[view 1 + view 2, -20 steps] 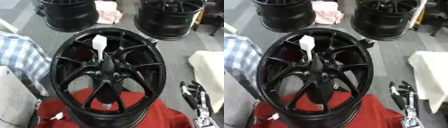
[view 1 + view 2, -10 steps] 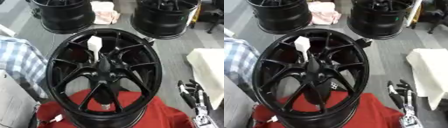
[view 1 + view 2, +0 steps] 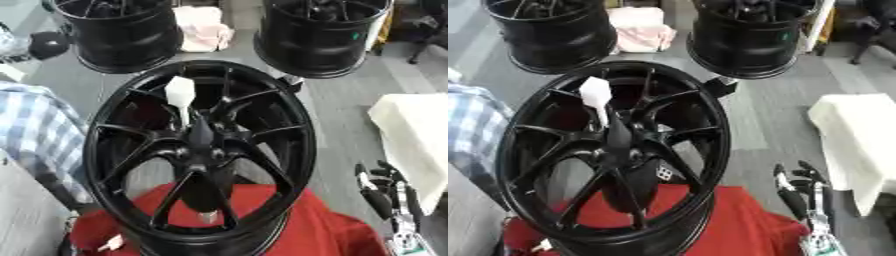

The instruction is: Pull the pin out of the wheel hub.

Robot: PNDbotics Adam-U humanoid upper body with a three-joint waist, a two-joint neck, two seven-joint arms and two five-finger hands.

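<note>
Nearest the camera, a red cloth [image 3: 332, 232] is spread under the black wheel hub [image 3: 199, 150], whose lower rim rests on it. At the lower right, the right hand [image 3: 385, 192] is seen raised beside the cloth, its fingers partly bent, nothing held in them; it is kept well apart from the hub. The left hand is partly seen at the upper left of the left view.

The hub is seen face-up, its spokes meeting at a dark centre. The pin [image 3: 598, 100] is seen as a white flat-headed piece on a thin stem, standing over the upper-left spokes and running down toward the centre; whether it is seated in the centre cannot be told.

A blue-and-white checked fabric [image 3: 35, 130] is seen at the left. A cream cloth [image 3: 859, 135] lies to the right. Farther back, two more black wheels [image 3: 122, 32] stand on the grey floor, with a pale pink cloth [image 3: 203, 27] between them.
</note>
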